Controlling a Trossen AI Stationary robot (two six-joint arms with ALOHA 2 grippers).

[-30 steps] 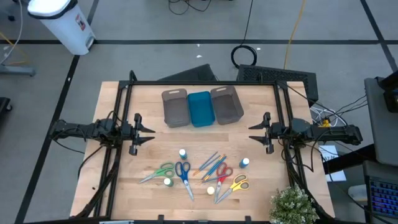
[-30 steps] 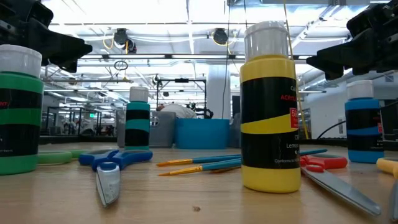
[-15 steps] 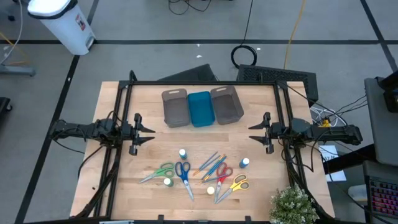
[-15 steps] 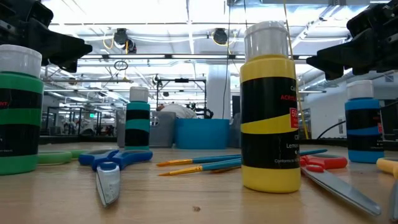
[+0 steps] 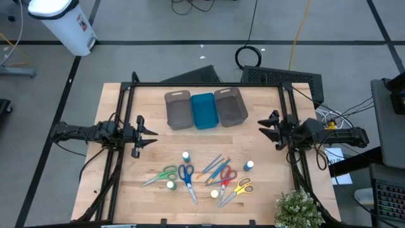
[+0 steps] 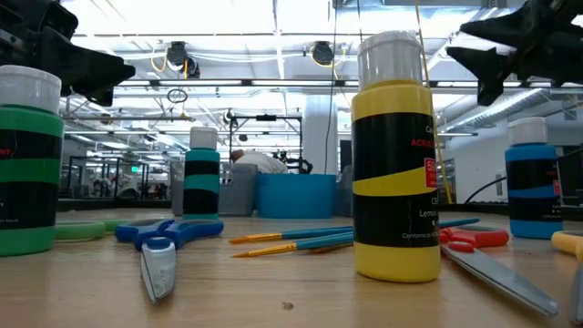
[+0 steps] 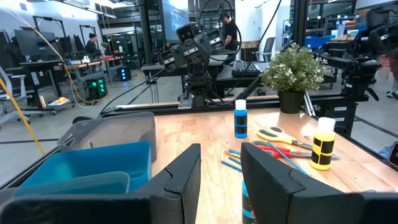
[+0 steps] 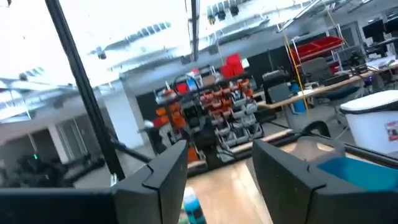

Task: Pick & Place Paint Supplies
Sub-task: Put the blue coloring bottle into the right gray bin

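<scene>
Paint supplies [image 5: 204, 176] are spread on the table [image 5: 120, 190] near its front edge, untouched. Both grippers, left [image 5: 150, 133] and right [image 5: 264, 124], are held above it, jaws parted and empty.

Four upright bottles [image 5: 186, 156], loose brushes [image 5: 213, 167] and four flat scissors, green [image 5: 162, 175], blue [image 5: 186, 177], red [image 5: 226, 177], yellow [image 5: 238, 188], cluster near mid-table.

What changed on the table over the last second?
The right pincer swung upward and tilted away from level; its jaws stay open and empty. The left pincer held still, open, holding nothing. The scissors, brushes, bottles and trays did not move.
</scene>
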